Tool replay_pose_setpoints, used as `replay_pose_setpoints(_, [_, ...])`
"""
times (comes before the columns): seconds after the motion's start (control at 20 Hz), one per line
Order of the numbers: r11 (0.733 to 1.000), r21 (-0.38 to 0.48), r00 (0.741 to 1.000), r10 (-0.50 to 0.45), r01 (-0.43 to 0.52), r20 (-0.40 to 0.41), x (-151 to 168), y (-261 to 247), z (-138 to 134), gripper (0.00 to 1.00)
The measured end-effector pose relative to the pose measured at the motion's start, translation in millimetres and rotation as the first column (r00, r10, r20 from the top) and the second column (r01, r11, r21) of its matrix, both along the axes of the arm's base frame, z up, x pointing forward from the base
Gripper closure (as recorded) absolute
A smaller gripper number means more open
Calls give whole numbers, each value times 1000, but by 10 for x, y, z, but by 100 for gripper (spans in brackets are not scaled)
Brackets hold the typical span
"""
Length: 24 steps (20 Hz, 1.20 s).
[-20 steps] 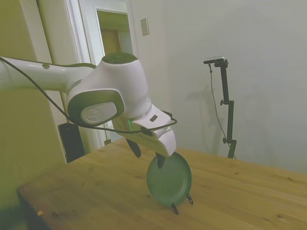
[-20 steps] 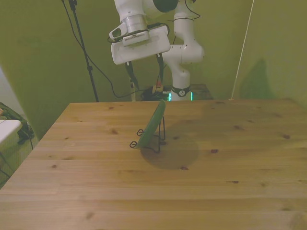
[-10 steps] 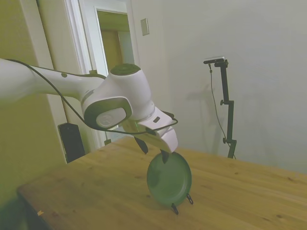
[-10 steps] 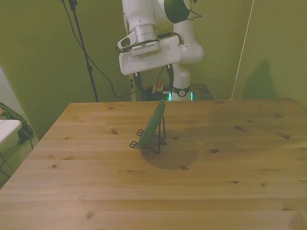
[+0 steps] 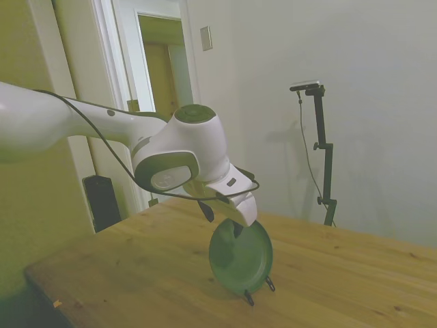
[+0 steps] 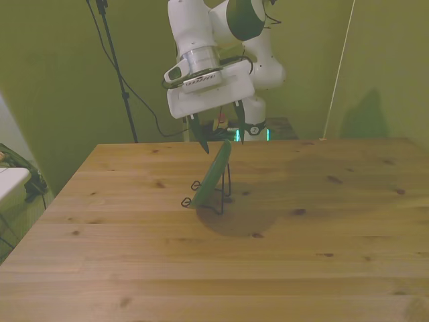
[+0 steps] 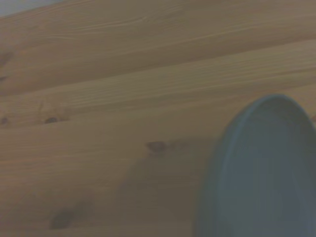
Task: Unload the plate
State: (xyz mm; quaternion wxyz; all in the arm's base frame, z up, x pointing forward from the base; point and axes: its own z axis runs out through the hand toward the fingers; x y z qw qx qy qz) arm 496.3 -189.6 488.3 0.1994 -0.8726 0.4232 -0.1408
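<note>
Now | plate (image 6: pixel 213 176) leans upright in wire stand (image 6: pixel 224 194), mid-table | gripper (image 6: pixel 222 139) just above its top edge, fingers spread apart, one either side of rim | nothing grasped yet

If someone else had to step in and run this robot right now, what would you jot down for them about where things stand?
Gripper: open and empty, fingers pointing down just above the top edge of the plate, one finger on each side of it. No contact visible.
Plate: propped on edge, leaning in the thin black wire stand on the wooden table, near the far side in the front view. The wrist view shows its rim close by.
Done: the gripper is lined up over the plate.
Left: lower a little, close on the rim, lift the plate out of the stand and set it down on the table.
</note>
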Motion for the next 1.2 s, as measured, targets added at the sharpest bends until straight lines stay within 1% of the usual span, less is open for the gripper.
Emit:
replay_pose_setpoints(0.35, [999,24,1000,27,-27,-2,34,48,-45,100])
replay_pose_setpoints(1.2, [999,21,999,49,-49,-2,64,117,-49,100])
